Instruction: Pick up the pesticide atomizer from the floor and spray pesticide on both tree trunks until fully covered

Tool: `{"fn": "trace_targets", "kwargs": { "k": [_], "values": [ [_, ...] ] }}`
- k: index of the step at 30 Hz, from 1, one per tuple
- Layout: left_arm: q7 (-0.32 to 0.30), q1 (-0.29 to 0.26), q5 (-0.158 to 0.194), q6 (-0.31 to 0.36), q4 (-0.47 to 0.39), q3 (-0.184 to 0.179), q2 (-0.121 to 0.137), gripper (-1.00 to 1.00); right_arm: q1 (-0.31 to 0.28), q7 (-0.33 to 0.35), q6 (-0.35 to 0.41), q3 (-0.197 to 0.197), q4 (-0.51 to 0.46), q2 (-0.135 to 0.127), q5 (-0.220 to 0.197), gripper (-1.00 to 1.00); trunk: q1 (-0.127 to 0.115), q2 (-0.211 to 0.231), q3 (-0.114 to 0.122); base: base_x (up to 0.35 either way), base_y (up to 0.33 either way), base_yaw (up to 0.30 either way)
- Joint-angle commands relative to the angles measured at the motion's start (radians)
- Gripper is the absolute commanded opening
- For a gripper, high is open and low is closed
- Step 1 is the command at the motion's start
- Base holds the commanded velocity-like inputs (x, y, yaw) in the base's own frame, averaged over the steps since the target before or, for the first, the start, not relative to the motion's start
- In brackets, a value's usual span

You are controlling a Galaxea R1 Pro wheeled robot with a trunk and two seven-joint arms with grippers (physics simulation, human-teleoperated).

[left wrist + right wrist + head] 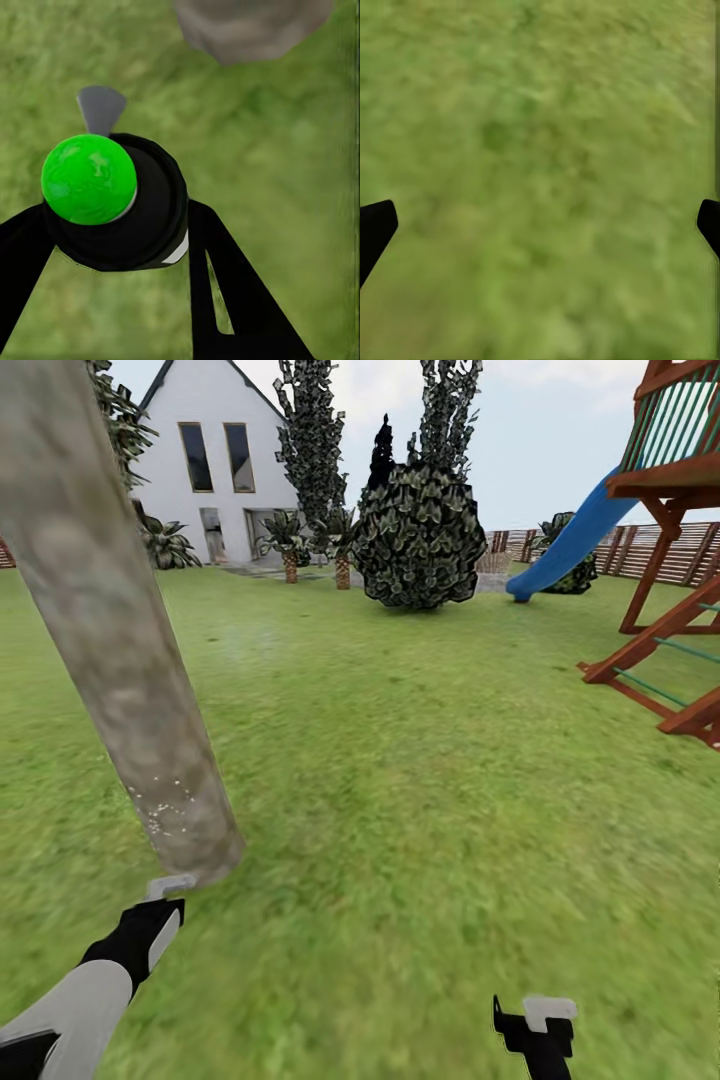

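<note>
A wide green lawn (420, 780) stretches back to a white house (215, 455), a brown slatted fence (690, 550), a round leafy bush (420, 535) and a wooden play frame with a blue slide (570, 545) at the right. A thick pale tree trunk (110, 630) leans across the left of the head view, its base meeting the grass just ahead of the left arm. Fine whitish specks of pesticide (165, 805) dot the lower part of the bark.

The left claw (112, 225) is clamped on the pesticide atomizer (112, 202), a black-bodied bottle with a bright green round cap and a grey nozzle that points toward the trunk's foot (251, 26). In the head view the left claw sits just beside the base of the trunk. The right claw (540, 225) hangs over bare grass with its 2 black fingers (375, 229) spread wide apart and nothing between them; it shows low at the right of the head view (535, 1025).
</note>
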Motion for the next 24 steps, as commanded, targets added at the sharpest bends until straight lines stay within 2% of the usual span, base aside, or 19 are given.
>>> {"fn": "trace_targets", "kwargs": {
  "k": [1, 6, 22, 24],
  "values": [
    [0.0, 0.0, 0.0, 0.0, -0.001, 0.001, 0.0, -1.0, 0.0, 0.0, 0.0, 0.0, 0.0, 0.0, 0.0, 1.0, 0.0, 0.0, 0.0, 0.159, -0.24, 0.0],
    [0.001, 0.0, 0.0, 0.0, -0.001, 0.001, 0.001, -1.0, 0.0, 0.0, 0.0, 0.0, 0.0, 0.0, 0.0, 1.0, 0.0, 0.0, 0.0, 0.176, -0.24, 0.012],
    [0.002, 0.0, -0.005, 0.002, 0.002, 0.001, 0.003, -1.0, 0.0, 0.0, 0.0, 0.0, 0.0, 0.0, 0.0, 1.0, 0.0, 0.0, 0.0, 0.201, -0.218, 0.271],
    [0.002, 0.001, -0.007, 0.032, 0.01, 0.0, 0.009, -1.0, 0.0, 0.0, 0.0, 0.0, 0.0, 0.0, 0.0, 1.0, 0.0, 0.0, 0.0, 0.237, -0.177, 0.225]
  ]
}}
